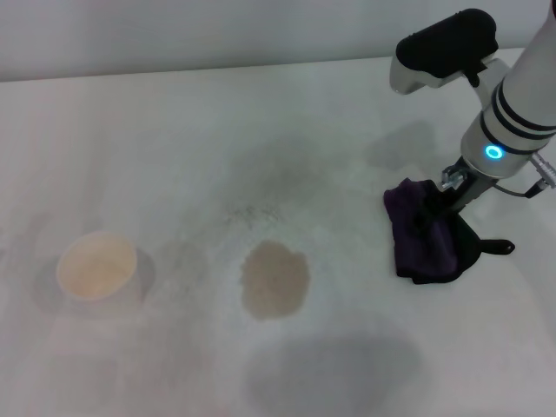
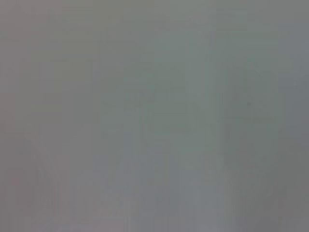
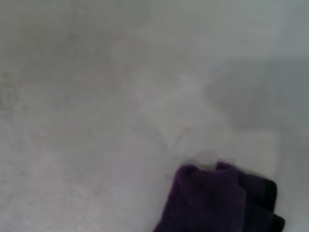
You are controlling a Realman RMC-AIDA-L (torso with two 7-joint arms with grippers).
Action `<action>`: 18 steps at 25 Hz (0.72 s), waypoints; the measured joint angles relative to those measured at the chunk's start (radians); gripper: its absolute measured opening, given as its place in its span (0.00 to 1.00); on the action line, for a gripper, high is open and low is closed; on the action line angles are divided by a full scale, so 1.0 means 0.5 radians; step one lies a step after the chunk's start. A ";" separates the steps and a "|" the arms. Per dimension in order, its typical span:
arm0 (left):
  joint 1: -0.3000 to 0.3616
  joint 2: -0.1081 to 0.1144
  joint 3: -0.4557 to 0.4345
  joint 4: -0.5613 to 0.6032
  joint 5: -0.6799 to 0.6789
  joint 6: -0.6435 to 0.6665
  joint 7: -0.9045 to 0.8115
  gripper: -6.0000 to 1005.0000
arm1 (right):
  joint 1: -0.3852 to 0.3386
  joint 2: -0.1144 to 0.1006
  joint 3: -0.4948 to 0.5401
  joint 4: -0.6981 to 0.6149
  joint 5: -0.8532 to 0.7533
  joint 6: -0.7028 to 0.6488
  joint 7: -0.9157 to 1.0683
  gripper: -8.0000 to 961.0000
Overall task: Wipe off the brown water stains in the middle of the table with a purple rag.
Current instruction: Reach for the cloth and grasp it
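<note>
1. At the left of the table [image 1: 261, 113] stands a white paper cup [image 1: 96, 266], well apart from everything the task concerns.
2. In the middle lie the brown water stains [image 1: 274, 279], one flat roundish patch, not yet wiped; faint grey speckles [image 1: 252, 208] sit just beyond it.
3. To the right of the patch lies the purple rag [image 1: 421, 233], bunched and raised at the end under the arm. It looks soft, light and limp, so it will probably fold and drag; a pinch on the bunched top fold seems best.
4. The right gripper [image 1: 453, 198] is down at the rag's raised fold; I cannot tell whether its fingers hold the cloth.
5. The left gripper is out of sight.
</note>
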 joint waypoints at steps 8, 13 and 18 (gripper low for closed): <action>-0.001 0.000 0.000 -0.003 0.000 0.000 0.014 0.88 | 0.028 0.005 0.000 0.079 -0.025 -0.035 0.010 0.71; -0.001 0.000 0.000 -0.004 0.000 0.000 0.015 0.88 | 0.028 0.009 -0.046 0.071 -0.026 -0.042 0.017 0.57; -0.001 -0.003 0.000 -0.005 0.000 0.000 0.015 0.88 | 0.038 0.012 -0.123 0.058 -0.025 -0.041 0.041 0.43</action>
